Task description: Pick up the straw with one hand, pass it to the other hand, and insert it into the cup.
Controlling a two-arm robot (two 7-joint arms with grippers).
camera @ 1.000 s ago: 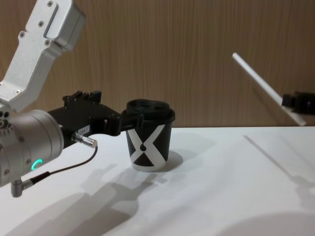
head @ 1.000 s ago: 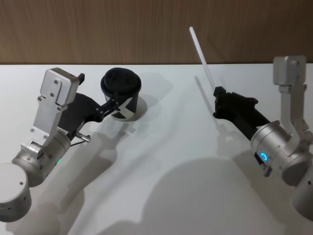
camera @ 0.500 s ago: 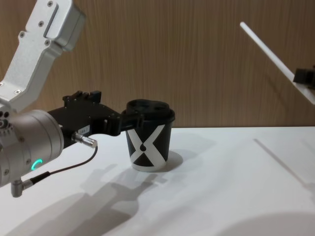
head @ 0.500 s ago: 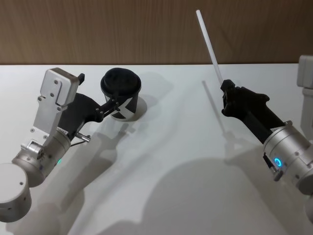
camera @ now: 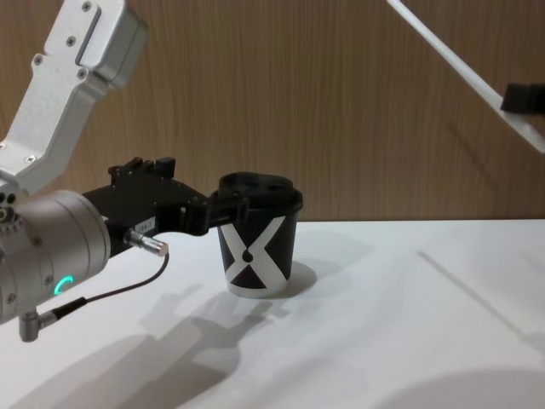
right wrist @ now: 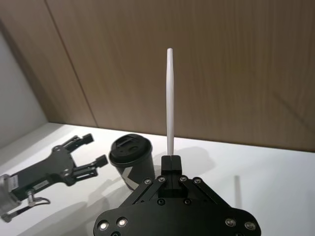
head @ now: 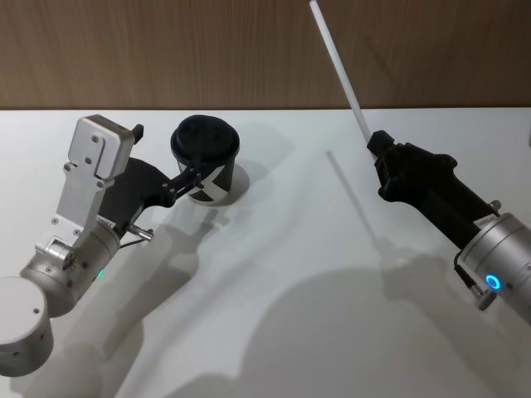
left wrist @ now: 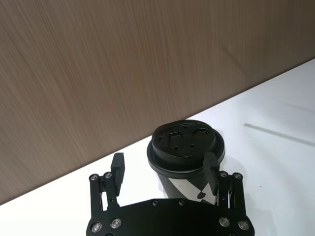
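The black cup (head: 207, 143) with a white X (camera: 256, 248) stands lidded on the white table at the back left. My left gripper (head: 166, 152) is open beside it, one finger against the cup's side (left wrist: 185, 146) and the other well apart. My right gripper (head: 377, 143) is raised on the right and shut on the lower end of the white straw (head: 340, 70). The straw slants up and away toward the wall, its upper end leaning left (camera: 443, 53). In the right wrist view the straw (right wrist: 170, 98) rises from the shut fingers (right wrist: 171, 161), with the cup (right wrist: 130, 153) farther off.
The white table (head: 290, 274) spreads between the two arms. A wood-grain wall (head: 207, 50) closes off the back. A thin black cable with a metal plug (camera: 145, 245) hangs under my left wrist.
My right gripper has risen and drawn nearer with the straw, whose top end now reaches the head view's upper edge. The left gripper and the cup have not moved.
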